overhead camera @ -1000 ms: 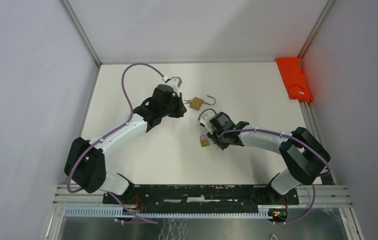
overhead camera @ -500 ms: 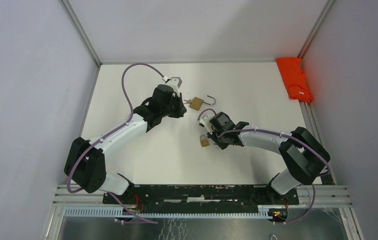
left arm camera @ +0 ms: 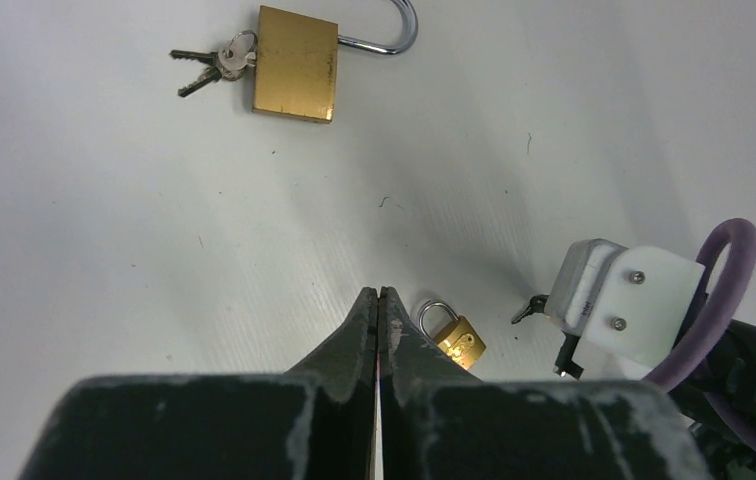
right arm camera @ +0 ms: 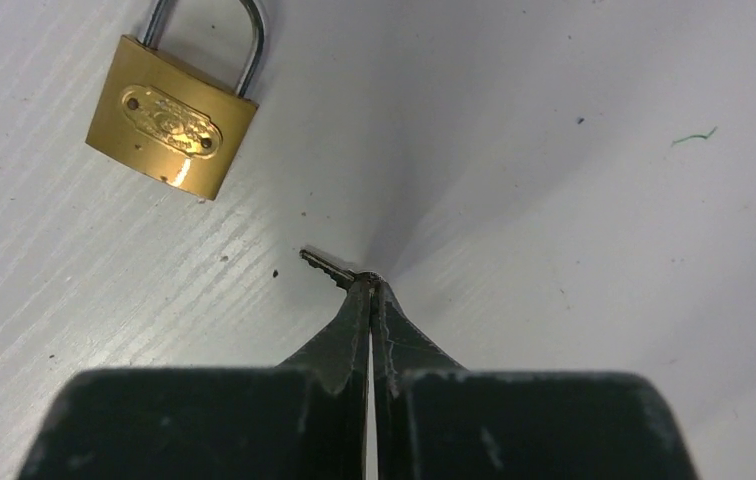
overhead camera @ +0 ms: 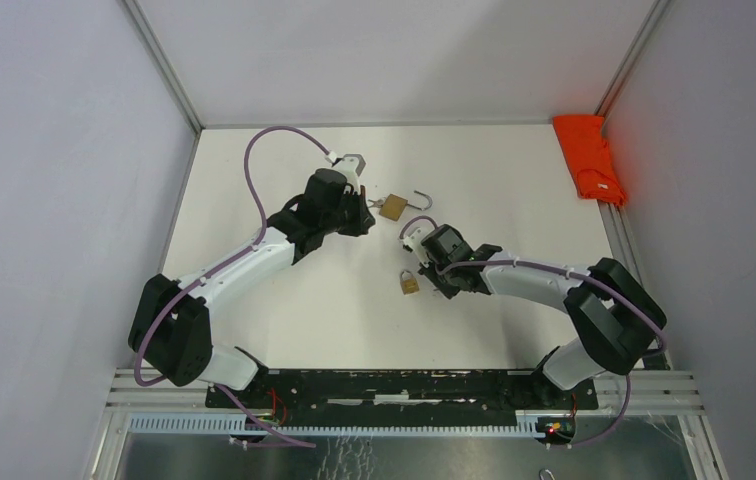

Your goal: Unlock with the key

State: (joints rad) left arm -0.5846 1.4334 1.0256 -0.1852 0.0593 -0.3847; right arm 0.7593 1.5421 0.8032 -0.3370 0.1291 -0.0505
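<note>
On the white desk (overhead camera: 514, 180), my left gripper (left arm camera: 378, 297) is pressed together and empty, well short of the large padlock (left arm camera: 296, 63), whose shackle is open. The small padlock (right arm camera: 172, 115) lies shut ahead-left of my right gripper (right arm camera: 371, 285), which pinches the key (right arm camera: 326, 267), blade not touching that padlock.

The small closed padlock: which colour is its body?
Shiny brass-gold padlock body, clearest in right wrist view.

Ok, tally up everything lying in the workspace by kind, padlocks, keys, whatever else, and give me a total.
Padlocks: 2, large open padlock and small closed padlock
Key lots: 2, key bunch at the large one, single key pinched in the right gripper
Cloths: 1, orange cloth
Total: 5
</note>
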